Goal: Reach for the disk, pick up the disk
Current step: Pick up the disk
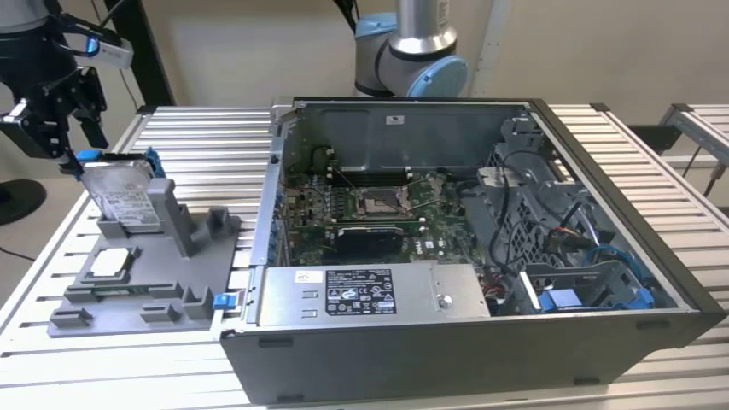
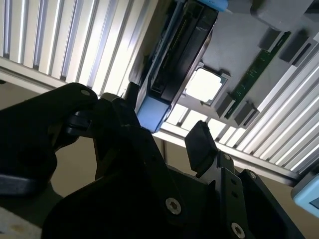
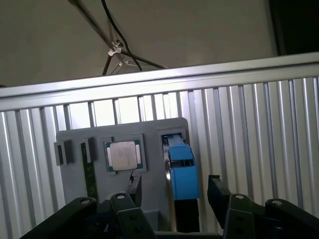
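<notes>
The disk [image 1: 121, 195] stands on edge in a slot of the grey fixture [image 1: 148, 295] at the exterior view's left, silver with a white label and a blue bracket. My gripper [image 1: 67, 152] hangs just above its upper end, open. In the first wrist view the disk [image 3: 182, 174] is seen edge-on, blue bracket uppermost, with my gripper [image 3: 175, 194] straddling it and one black finger [image 3: 217, 189] on each side, apart from it. In the second wrist view the disk [image 2: 177, 59] and its blue corner lie between the fingers of my gripper [image 2: 167, 130].
A small white-silver chip [image 1: 111, 261] [image 3: 123, 155] [image 2: 204, 84] lies in the fixture beside the disk, with a green memory stick [image 3: 89, 177] next to it. The open computer case [image 1: 456, 342] fills the slatted table's middle and right. The arm's base [image 1: 405, 60] stands behind it.
</notes>
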